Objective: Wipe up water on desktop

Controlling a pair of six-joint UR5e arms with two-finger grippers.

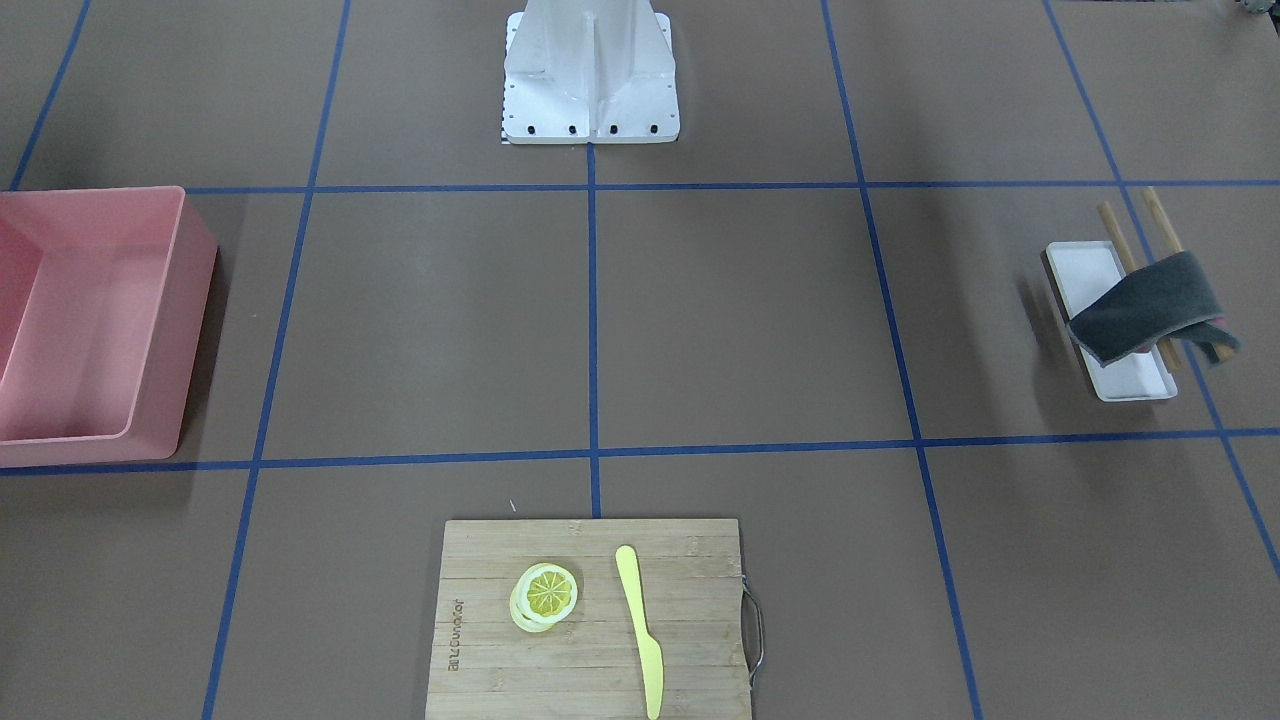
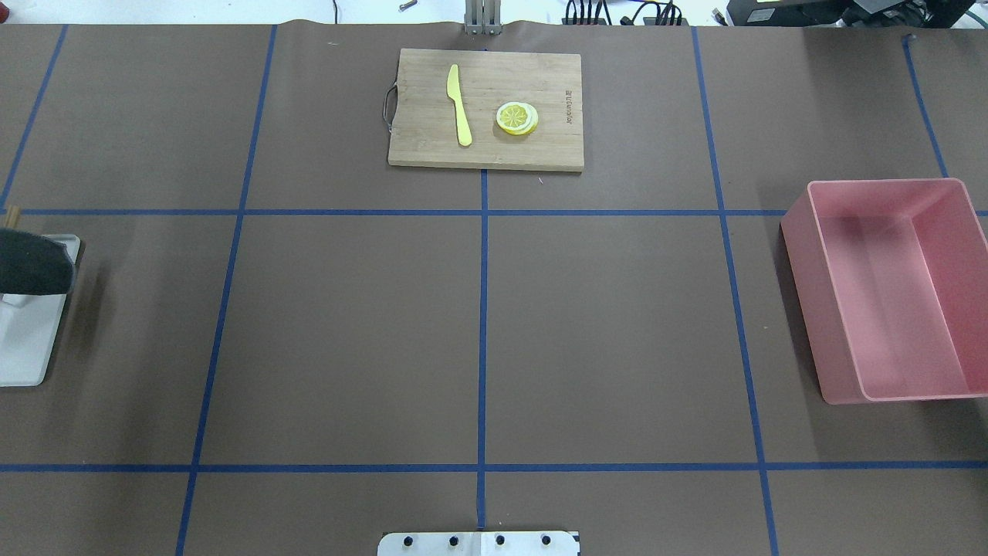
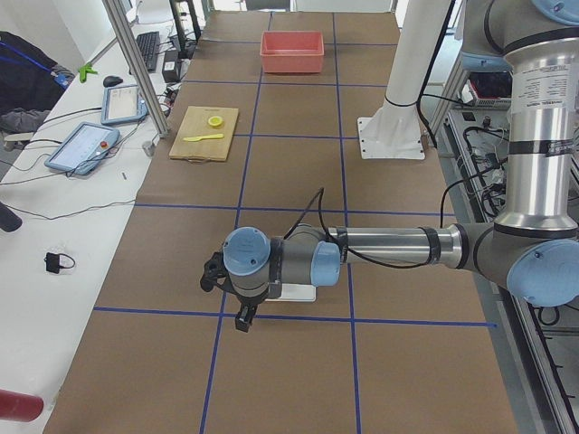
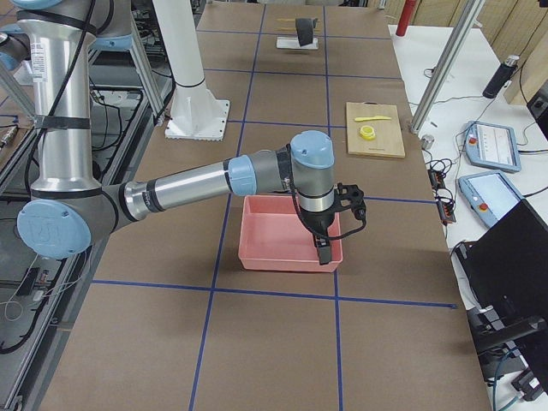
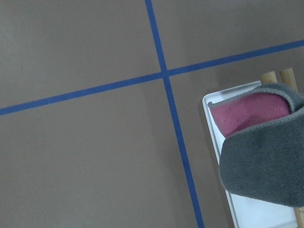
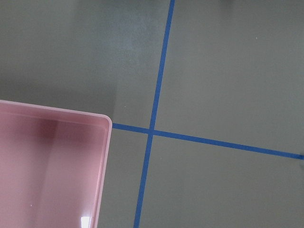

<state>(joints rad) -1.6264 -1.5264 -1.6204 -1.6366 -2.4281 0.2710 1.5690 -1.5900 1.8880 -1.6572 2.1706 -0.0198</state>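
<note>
The brown desktop (image 1: 740,320) (image 2: 617,324) with its blue tape grid shows no water that I can make out. A dark grey cloth (image 1: 1150,315) (image 2: 31,266) (image 5: 266,161) with a pink inner side hangs folded over two wooden rods above a white tray (image 1: 1075,265) (image 5: 256,211). My left gripper (image 3: 242,318) shows only in the exterior left view, hanging by that tray; I cannot tell whether it is open or shut. My right gripper (image 4: 323,253) shows only in the exterior right view, over the pink bin's edge; its state I cannot tell either.
A pink bin (image 1: 195,300) (image 2: 803,309) (image 6: 102,156) stands on the robot's right. A bamboo cutting board (image 1: 590,670) (image 2: 486,150) at the far edge carries a yellow knife (image 1: 640,625) and a lemon slice (image 1: 547,592). A white stand (image 1: 590,75) is at the middle of the near edge.
</note>
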